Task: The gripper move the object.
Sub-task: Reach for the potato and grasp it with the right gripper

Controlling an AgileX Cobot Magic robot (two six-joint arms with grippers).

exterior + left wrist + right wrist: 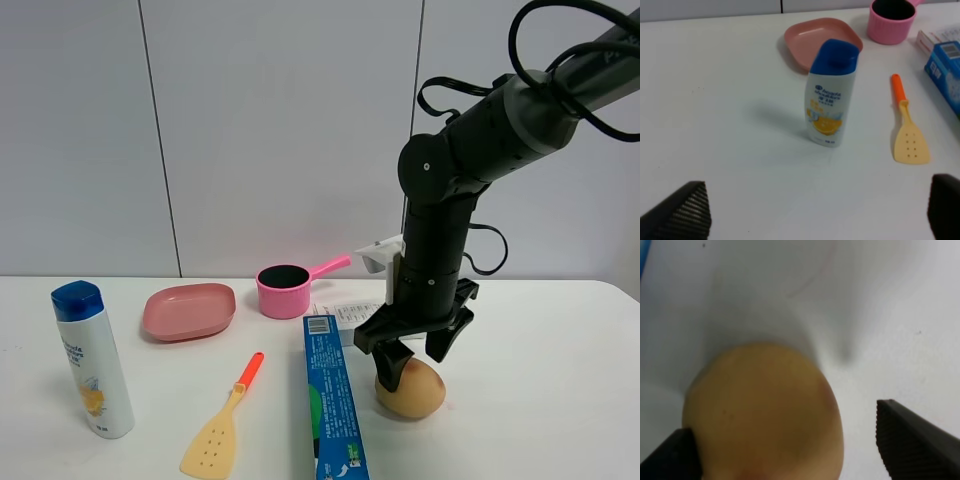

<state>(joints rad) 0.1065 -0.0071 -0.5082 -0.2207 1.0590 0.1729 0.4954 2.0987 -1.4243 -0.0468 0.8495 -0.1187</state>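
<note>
The tan-yellow potato-like object (412, 389) lies on the white table (540, 400), to the right of a long blue box. My right gripper (416, 357) points down right over it, open, one finger on each side. In the right wrist view the object (765, 410) fills the lower left. One finger (670, 457) is at its edge and the other finger (912, 440) stands apart from it, with the right gripper (785, 420) open. My left gripper (812, 210) is open and empty above bare table; it is out of the high view.
A long blue box (333, 400) lies just left of the object, with a white box (350, 315) behind it. A yellow spatula with an orange handle (225, 420), a white shampoo bottle (92, 360), a pink plate (188, 310) and a pink pot (285, 290) stand further left.
</note>
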